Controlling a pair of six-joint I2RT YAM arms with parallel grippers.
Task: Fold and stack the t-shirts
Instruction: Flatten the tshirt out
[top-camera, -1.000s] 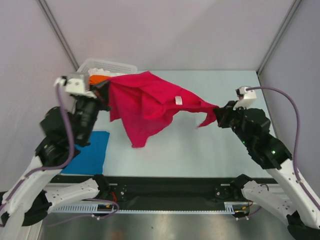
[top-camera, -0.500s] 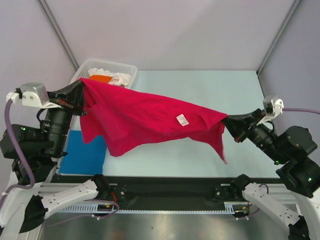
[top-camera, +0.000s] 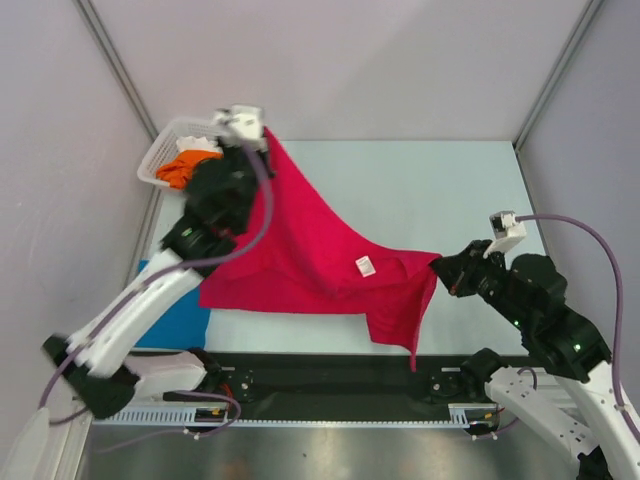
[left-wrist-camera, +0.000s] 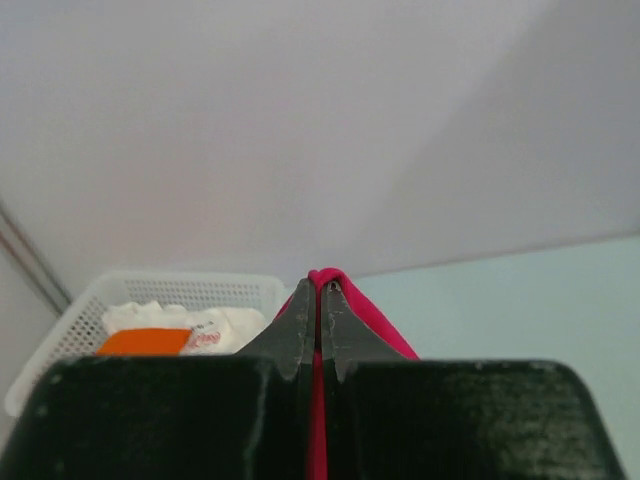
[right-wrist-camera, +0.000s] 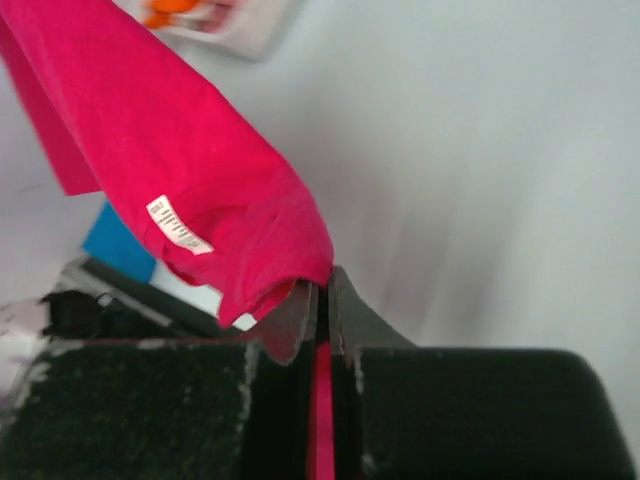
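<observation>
A crimson-red t-shirt (top-camera: 300, 250) hangs spread between my two grippers above the table, white label (top-camera: 366, 266) showing. My left gripper (top-camera: 262, 143) is shut on its far corner next to the basket; the red cloth (left-wrist-camera: 350, 305) pokes out between the tips. My right gripper (top-camera: 438, 268) is shut on the near-right corner, with the red shirt (right-wrist-camera: 190, 160) draping away to the left. A bright blue t-shirt (top-camera: 180, 318) lies flat at the near left, partly hidden under the left arm. Orange (top-camera: 190, 165) and white (left-wrist-camera: 150, 316) shirts sit in the basket.
A white lattice basket (top-camera: 158, 160) stands at the far left corner of the pale table (top-camera: 440, 190). Grey walls close in the back and sides. A black rail (top-camera: 330, 375) with both arm bases runs along the near edge.
My left gripper has swung inward and a little farther back beside the basket, carrying its shirt corner. The right gripper moved slightly toward the near edge. The shirt now slopes diagonally and hangs lower.
</observation>
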